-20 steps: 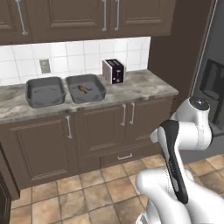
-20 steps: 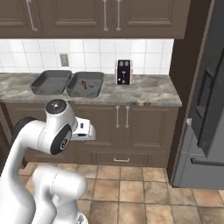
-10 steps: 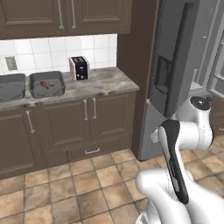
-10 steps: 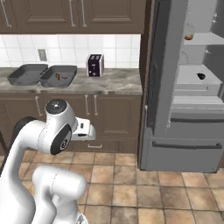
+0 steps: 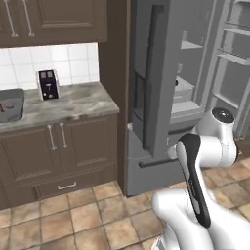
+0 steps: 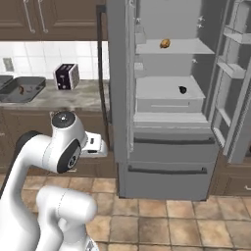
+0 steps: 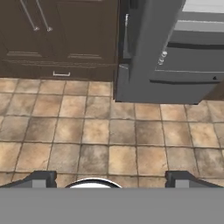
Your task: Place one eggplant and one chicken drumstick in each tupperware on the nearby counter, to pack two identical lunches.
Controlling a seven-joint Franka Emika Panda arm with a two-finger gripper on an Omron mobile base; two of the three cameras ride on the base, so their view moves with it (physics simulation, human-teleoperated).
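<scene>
The open fridge holds the golden-orange drumstick on an upper shelf and the near-black eggplant on a lower shelf. On the counter to the left stands one tupperware with the reddish-brown drumstick inside. The second tupperware is cut by the picture's left edge. The left base view has the tupperware at its left edge. The pale mauve eggplant is in the tupperware with the reddish-brown drumstick. My gripper is open and empty, facing down at the tiled floor, far from all of these.
A black toaster with pale sides stands on the counter's right part, near the fridge. The fridge's left door swings out towards me, and the right door with its shelves is open too. Dark cabinets run under the counter.
The whole picture has shifted left: the base has turned right, away from the counter and towards the open fridge. The arm keeps the same pose.
</scene>
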